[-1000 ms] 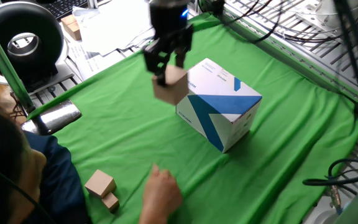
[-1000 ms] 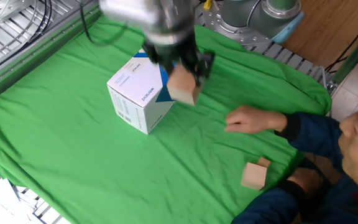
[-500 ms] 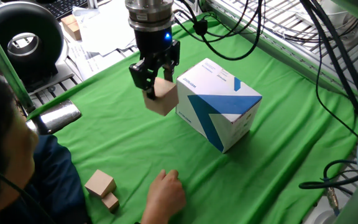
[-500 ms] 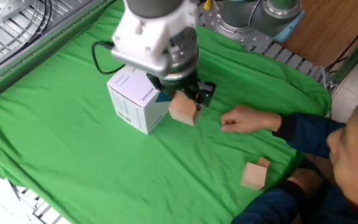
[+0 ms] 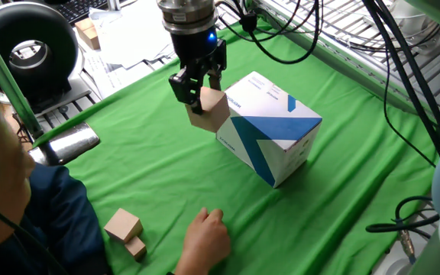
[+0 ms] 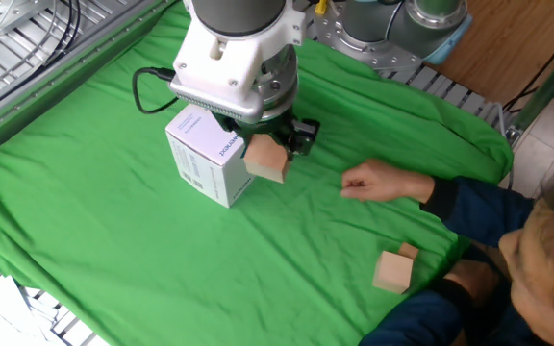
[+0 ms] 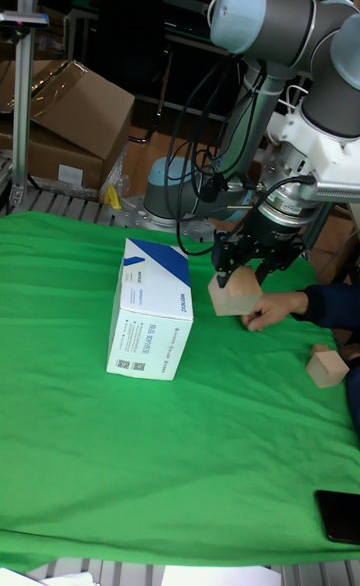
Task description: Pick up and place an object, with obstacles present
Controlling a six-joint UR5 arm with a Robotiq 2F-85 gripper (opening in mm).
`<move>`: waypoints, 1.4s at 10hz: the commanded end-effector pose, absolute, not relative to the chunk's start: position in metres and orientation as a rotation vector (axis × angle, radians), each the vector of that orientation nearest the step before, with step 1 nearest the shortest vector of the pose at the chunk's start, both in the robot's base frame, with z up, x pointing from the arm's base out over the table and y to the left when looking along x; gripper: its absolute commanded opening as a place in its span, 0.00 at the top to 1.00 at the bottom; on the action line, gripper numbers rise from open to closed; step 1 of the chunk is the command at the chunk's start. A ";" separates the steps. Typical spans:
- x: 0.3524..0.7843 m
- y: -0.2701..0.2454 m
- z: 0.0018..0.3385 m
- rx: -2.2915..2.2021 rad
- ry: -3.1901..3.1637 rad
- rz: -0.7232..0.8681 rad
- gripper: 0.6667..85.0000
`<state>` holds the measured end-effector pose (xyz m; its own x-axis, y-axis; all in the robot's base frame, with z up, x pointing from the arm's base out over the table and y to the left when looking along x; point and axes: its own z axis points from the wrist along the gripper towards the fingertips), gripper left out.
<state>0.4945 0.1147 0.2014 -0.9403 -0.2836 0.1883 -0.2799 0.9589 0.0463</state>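
Between the fingers of the hand (image 5: pixel 198 93), the cube (image 5: pixel 208 111) is gripped and held above the green-covered table (image 5: pixel 143 168). Just beside the hand, the box (image 5: pixel 270 128) is seen standing, close against the cube.

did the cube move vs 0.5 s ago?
Yes. The wooden cube, held in the gripper, has shifted toward the white-and-blue box and sits a little higher in that view; the box has not moved.
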 end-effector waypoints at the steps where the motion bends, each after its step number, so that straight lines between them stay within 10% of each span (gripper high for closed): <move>1: 0.495 0.134 0.204 0.404 -2.926 -0.141 0.99; 14: 0.538 0.164 0.104 0.447 -3.027 -0.132 0.99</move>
<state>0.5328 0.1660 0.1177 -0.9600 -0.2684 0.0800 -0.2624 0.9619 0.0772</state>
